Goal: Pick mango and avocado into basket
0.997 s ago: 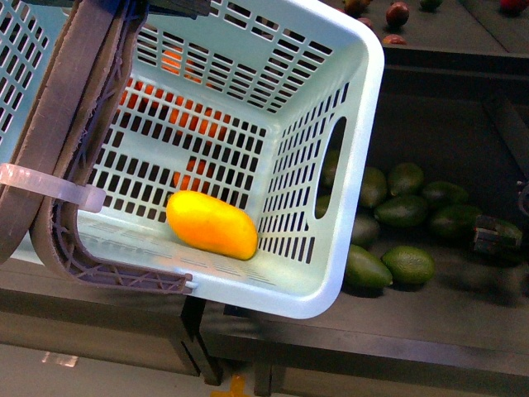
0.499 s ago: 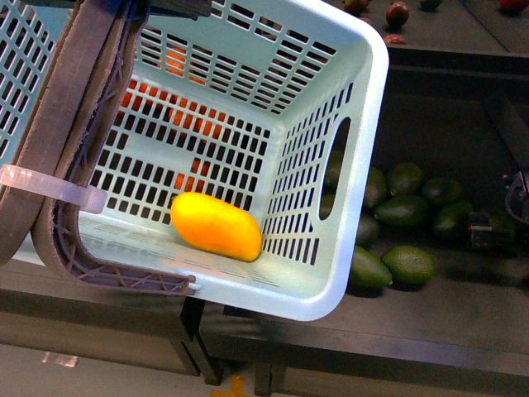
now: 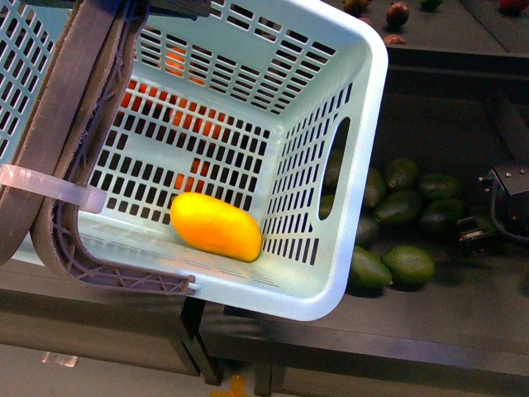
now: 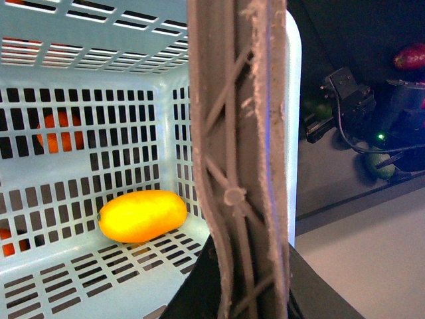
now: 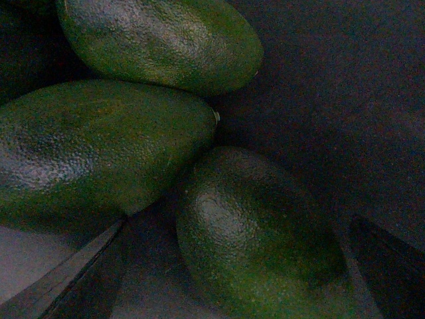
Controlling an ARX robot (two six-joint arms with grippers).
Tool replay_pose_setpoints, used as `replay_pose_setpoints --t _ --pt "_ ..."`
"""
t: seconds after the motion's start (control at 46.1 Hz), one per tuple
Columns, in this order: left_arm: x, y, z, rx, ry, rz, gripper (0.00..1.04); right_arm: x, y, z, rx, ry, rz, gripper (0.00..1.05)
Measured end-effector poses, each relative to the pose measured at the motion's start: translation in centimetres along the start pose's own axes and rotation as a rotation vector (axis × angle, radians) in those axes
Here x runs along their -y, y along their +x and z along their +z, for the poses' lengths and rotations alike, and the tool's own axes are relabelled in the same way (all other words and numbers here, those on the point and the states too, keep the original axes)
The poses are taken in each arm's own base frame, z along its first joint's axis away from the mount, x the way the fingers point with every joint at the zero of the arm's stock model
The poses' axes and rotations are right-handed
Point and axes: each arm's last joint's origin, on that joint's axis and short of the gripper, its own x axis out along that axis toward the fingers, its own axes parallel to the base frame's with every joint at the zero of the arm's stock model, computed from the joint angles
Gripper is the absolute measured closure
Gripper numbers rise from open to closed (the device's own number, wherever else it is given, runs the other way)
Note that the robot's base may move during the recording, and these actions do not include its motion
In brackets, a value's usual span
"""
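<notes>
1. Front view: the teal basket (image 3: 364, 165) hangs tilted with its mouth toward me, and the mango (image 3: 216, 226) already lies in its low corner. The right gripper (image 3: 477, 234) is down on the dark shelf (image 3: 430, 318) at the outer edge of the avocado pile (image 3: 398, 207). The fruit lies from the gripper toward the basket side. From here I cannot tell how far its jaws are spread. The left gripper is only partly in sight.

2. Left wrist view: the left gripper (image 4: 246, 296) is clamped on the brown handle (image 4: 236, 133), with a dark finger on either side. That arm looks taken up with carrying, which leaves the pick to the right one. Beyond the handle the mango (image 4: 143, 216) rests on the slotted floor. Oranges (image 4: 60, 129) show through the far wall.

3. Right wrist view: the jaws stand wide and hold nothing. One avocado (image 5: 259, 259) lies directly ahead, between the two fingers (image 5: 86, 296), and its long axis slants across the gap rather than square to it. Two neighbouring avocados (image 5: 99, 153) crowd its end on one finger's side, and the nearer one appears to touch it. I judge that finger has the tight entry. On the other side there is only bare shelf.
</notes>
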Motion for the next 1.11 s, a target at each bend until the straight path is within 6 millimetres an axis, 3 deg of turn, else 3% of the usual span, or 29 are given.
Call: replay_pose_setpoints --t 0.347,0.65,0.802,0.911,1.106 --pt "0.0 0.0 0.0 0.000 0.000 0.000 0.97 2.2 1.9 -0.8 -0.039 0.054 -0.020 0.08" --pt "0.0 0.0 0.0 0.000 0.000 0.000 0.97 3.0 2.4 -1.2 -0.044 0.098 -0.030 0.08" --pt "0.0 0.0 0.0 0.000 0.000 0.000 0.97 2.8 2.4 -1.1 -0.043 0.109 -0.026 0.32" --pt "0.0 0.0 0.0 0.000 0.000 0.000 0.97 2.7 2.4 -1.0 -0.043 0.117 -0.023 0.43" --pt "0.0 0.0 0.0 0.000 0.001 0.000 0.97 2.6 2.5 -1.0 -0.043 0.135 -0.023 0.47"
